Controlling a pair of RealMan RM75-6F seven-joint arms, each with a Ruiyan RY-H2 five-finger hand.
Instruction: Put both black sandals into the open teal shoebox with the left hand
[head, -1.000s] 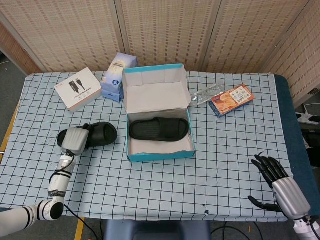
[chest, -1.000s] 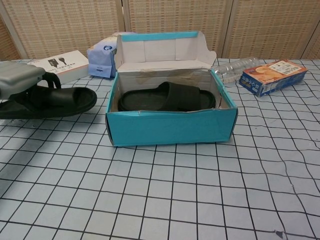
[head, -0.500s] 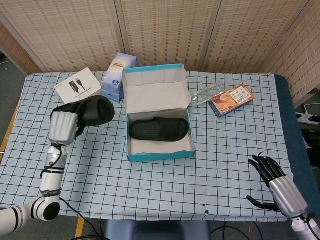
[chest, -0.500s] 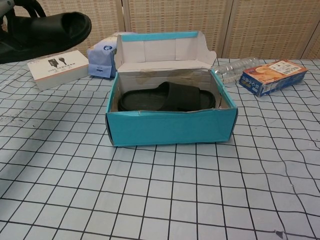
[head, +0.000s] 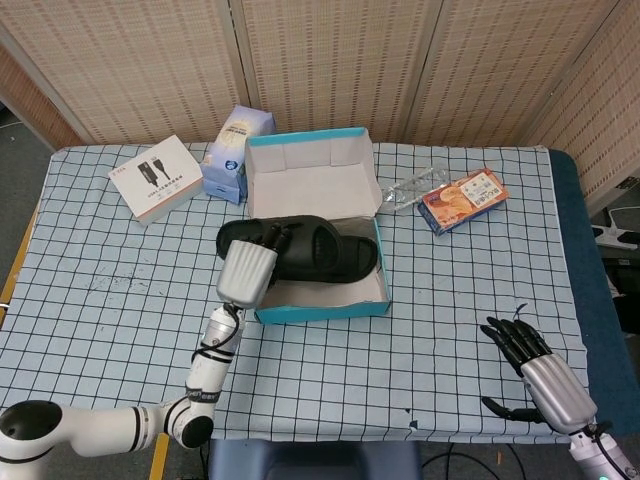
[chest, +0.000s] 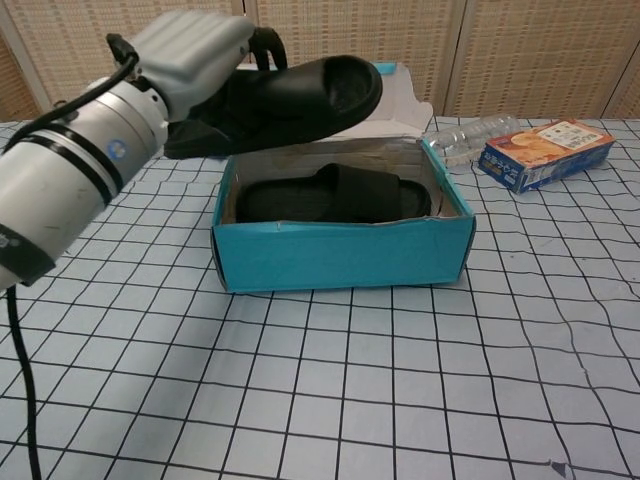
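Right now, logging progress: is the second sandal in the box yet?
Not yet: left hand holds second sandal above teal shoebox.

Shoebox (head: 320, 308) placed mid-table, one sandal (chest: 335, 195) inside, second sandal (chest: 285, 100) held above it by left hand (head: 247, 274). Cable box (head: 153, 177) and carton (head: 236, 150) behind-left; bottle (head: 410, 188), snack box (head: 462, 199) behind-right. Right hand (head: 535, 362) front-right.

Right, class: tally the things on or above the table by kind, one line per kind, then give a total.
Sandals: 2, one held, one in the shoebox
Shoebox: 1
White box: 1
Blue-and-white carton: 1
Orange-and-blue packet: 1
Clear bottle: 1
Total: 7
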